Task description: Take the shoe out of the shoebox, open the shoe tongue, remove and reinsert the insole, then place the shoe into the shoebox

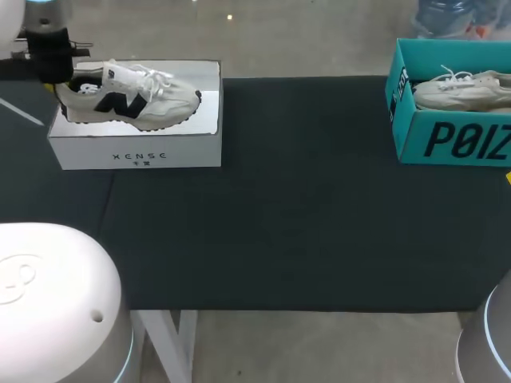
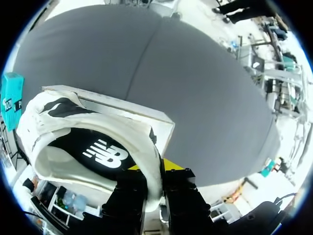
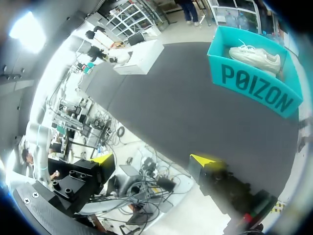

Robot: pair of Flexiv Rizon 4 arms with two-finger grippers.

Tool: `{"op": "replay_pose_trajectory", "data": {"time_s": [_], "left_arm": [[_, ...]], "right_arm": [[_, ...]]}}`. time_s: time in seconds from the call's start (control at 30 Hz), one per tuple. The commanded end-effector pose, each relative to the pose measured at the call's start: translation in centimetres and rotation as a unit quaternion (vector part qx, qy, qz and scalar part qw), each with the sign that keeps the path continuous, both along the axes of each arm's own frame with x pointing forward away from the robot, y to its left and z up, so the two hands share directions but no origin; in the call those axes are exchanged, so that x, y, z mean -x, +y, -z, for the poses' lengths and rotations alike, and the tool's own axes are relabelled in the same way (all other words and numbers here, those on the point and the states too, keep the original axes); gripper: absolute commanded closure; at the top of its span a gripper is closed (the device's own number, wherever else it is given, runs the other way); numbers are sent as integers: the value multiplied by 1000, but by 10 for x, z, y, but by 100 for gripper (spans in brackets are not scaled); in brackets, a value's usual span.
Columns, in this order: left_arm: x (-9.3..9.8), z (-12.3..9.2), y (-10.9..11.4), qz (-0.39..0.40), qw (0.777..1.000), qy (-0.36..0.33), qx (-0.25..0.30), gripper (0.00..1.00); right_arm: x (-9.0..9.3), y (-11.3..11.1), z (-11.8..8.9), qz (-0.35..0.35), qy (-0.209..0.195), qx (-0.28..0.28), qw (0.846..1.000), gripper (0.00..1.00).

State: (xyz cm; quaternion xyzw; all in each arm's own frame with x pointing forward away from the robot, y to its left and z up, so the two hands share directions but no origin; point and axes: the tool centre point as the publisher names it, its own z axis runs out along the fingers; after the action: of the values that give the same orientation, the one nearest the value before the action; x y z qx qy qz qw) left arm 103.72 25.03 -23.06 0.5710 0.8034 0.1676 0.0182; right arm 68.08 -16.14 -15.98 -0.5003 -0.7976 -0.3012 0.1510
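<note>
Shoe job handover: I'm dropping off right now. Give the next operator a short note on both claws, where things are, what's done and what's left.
The left claw is shut on the heel collar of the shoe, one finger inside, one outside.
The right claw is open and empty, beyond the edge of the table.
The shoe is held over the white box at the table's left. A second shoe lies in the teal box at the right.
Done: shoe taken out of the teal box.
Left: open the tongue, insole out and back in, return it to the teal box.
</note>
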Motion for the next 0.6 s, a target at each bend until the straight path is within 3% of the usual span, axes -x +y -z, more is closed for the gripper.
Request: {"op": "replay_pose_trajectory", "data": {"time_s": [0.03, 0.6], "left_arm": [[-19, 12, -1, -5, 1000, 14, -3, 100], [-46, 37, -8, 4, 1000, 26, 1, 100]], "right_arm": [[0, 0, 0, 0, 1, 1, 1000, 0], [0, 0, 0, 0, 1, 1, 1000, 0]]}}
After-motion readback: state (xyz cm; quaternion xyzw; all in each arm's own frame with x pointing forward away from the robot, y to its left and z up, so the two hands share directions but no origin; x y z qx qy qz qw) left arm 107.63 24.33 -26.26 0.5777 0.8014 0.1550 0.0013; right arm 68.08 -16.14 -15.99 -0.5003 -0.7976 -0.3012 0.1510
